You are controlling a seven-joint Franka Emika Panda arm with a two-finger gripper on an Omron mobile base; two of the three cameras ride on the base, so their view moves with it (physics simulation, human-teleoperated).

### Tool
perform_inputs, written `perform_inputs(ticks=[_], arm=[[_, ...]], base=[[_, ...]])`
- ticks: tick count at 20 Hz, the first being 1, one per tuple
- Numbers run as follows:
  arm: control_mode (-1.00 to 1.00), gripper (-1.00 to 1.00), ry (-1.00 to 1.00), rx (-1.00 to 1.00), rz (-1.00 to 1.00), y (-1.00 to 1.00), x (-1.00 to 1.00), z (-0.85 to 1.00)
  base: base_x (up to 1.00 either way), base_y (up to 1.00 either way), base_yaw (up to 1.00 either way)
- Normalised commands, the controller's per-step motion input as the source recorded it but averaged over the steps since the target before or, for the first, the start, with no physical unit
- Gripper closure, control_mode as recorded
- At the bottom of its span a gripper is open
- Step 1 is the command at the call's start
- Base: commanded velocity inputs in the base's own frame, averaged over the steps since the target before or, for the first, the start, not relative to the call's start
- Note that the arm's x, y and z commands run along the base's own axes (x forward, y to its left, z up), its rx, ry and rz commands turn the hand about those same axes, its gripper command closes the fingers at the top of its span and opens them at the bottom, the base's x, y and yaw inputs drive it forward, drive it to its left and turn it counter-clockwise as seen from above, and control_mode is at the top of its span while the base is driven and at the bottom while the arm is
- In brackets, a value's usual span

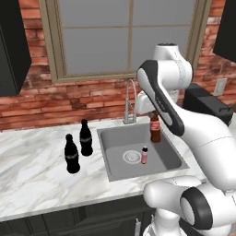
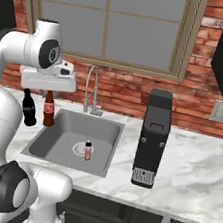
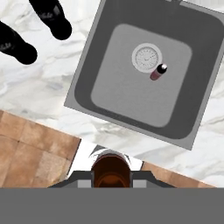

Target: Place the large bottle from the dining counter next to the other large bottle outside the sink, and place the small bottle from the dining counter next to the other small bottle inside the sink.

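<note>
My gripper (image 1: 153, 112) (image 2: 51, 91) is shut on the neck of the small bottle (image 1: 155, 129) (image 2: 49, 110), brown with a red label. It hangs upright above the counter's front edge, in front of the sink. Its brown top (image 3: 111, 171) shows between my fingertips in the hand view. The other small bottle (image 1: 144, 155) (image 2: 88, 150) (image 3: 158, 72), pink with a dark cap, stands on the basin floor beside the drain. Two large black bottles (image 1: 72, 154) (image 1: 85, 137) (image 3: 54, 17) stand side by side on the marble left of the sink.
A chrome spring-neck faucet (image 1: 130, 99) (image 2: 91, 88) rises behind the basin. A black appliance (image 2: 152, 137) (image 1: 207, 103) stands on the marble right of the sink. A brick wall and window close the back.
</note>
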Motion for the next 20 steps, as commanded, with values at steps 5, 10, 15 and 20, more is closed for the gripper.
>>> perform_inputs(ticks=[5,10,15,20], arm=[[-1.00,1.00,-0.13,0.01,0.03,0.12,0.04,-0.38],[-1.00,1.00,-0.12,0.01,0.02,0.16,0.18,-0.30],[-1.00,1.00,-0.09,0.03,0.00,0.03,0.32,-0.20],[-1.00,1.00,-0.03,0.05,0.00,0.00,0.34,-0.26]], base=[[0.00,0.00,0.00],[0.00,0.00,0.00],[0.00,0.00,0.00],[0.00,0.00,0.00]])
